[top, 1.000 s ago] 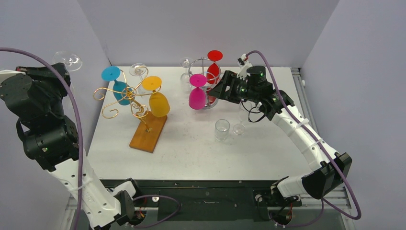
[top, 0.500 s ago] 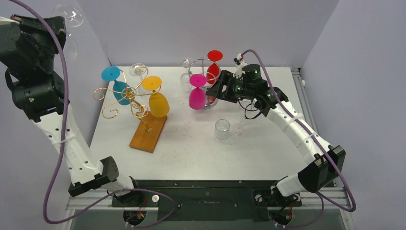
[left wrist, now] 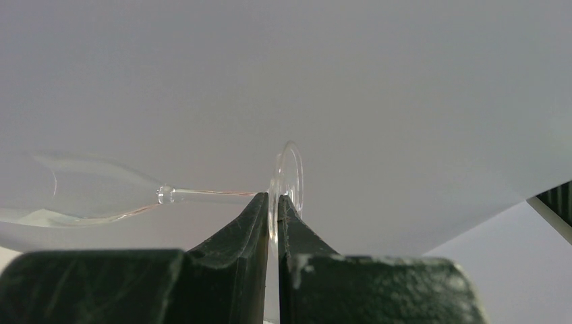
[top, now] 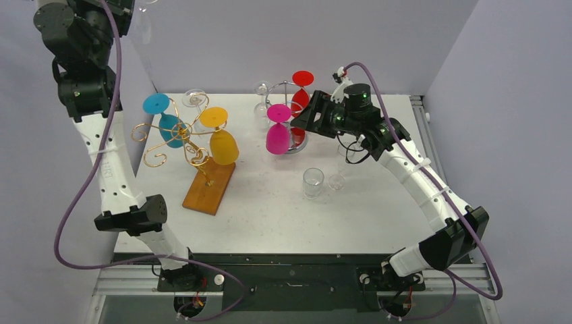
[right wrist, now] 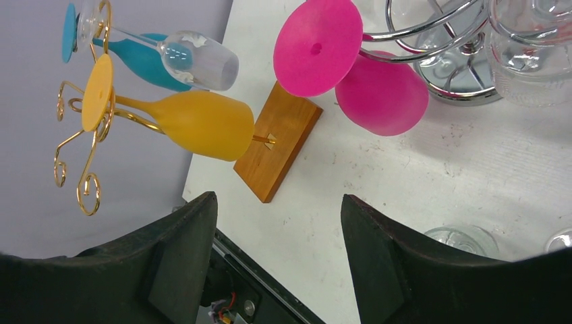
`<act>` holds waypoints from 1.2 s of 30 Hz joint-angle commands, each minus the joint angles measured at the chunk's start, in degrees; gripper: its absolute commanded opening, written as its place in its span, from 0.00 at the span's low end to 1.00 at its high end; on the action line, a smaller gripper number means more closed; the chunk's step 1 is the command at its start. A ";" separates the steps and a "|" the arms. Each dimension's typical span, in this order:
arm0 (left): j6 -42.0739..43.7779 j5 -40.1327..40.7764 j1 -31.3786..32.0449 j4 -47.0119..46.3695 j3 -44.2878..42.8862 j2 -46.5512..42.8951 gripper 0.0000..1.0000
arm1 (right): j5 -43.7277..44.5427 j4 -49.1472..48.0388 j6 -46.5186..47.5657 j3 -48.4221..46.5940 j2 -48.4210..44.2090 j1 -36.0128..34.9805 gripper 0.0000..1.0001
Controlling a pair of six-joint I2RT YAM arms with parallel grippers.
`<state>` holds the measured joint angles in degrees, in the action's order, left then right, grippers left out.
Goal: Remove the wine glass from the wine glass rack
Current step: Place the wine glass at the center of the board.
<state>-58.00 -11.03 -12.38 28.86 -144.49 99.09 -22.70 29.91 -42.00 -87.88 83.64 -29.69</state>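
**newbie_q:** So the left hand (left wrist: 273,204) is pinched tight on the foot of the clear wine glass (left wrist: 168,196). The stem is roughly upright, foot up, and the whole thing is way up above the gold wire rack (top: 168,135), off to its left. How would you get it down without drama?

**armguy:** Slowly. That's an edge pinch on a thin disc, so I'd guess the bowl's weight wants to pivot it. No quick wrist rolls. Come down clear of the gold rack's curls and the yellow glass (top: 224,145), turn it foot-down, land on bare table (top: 270,209) in front of that rack, then release. The right hand (right wrist: 278,210) is gaping wide and empty, right of the gold rack by the pink wine glass (right wrist: 381,94). Leave it parked.
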 commanded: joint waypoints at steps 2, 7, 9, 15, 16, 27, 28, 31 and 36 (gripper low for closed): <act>-3.11 -2.80 4.61 -11.87 -2.80 2.45 0.00 | 3.63 -0.37 0.55 -3.78 -0.07 0.43 0.63; -6.10 -4.22 8.61 -15.28 0.71 2.88 0.00 | 5.81 -0.12 -0.26 -4.48 -1.37 1.32 0.63; -7.00 -4.77 9.93 -16.00 1.99 2.79 0.00 | 6.84 -0.30 -0.54 -4.50 -2.52 1.92 0.63; -10.76 -8.00 14.03 -18.00 4.98 2.09 0.00 | 9.22 -1.50 -1.46 -3.91 -7.24 4.50 0.64; -11.99 -8.78 14.48 -18.85 6.49 1.86 0.00 | 9.45 -2.35 -1.61 -3.32 -7.91 4.92 0.64; -22.16 -11.03 24.27 -24.42 17.57 -2.04 0.00 | 8.40 -14.72 -2.63 4.13 -16.51 5.68 0.69; -22.73 -10.99 25.44 -24.93 18.23 -2.31 0.00 | 8.14 -15.02 -2.21 4.56 -17.09 5.73 0.70; -25.16 -10.79 27.66 -26.70 21.31 -3.75 0.00 | 6.40 -19.52 -2.99 8.30 -18.32 6.22 0.72; -30.10 -9.88 31.55 -33.76 29.65 -7.95 0.00 | 0.05 -28.63 -6.25 13.14 -19.19 7.53 0.79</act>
<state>-82.74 -21.28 16.84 6.72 -118.74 97.67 -17.19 12.08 -46.26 -77.32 65.54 -23.33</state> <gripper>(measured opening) 0.037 0.765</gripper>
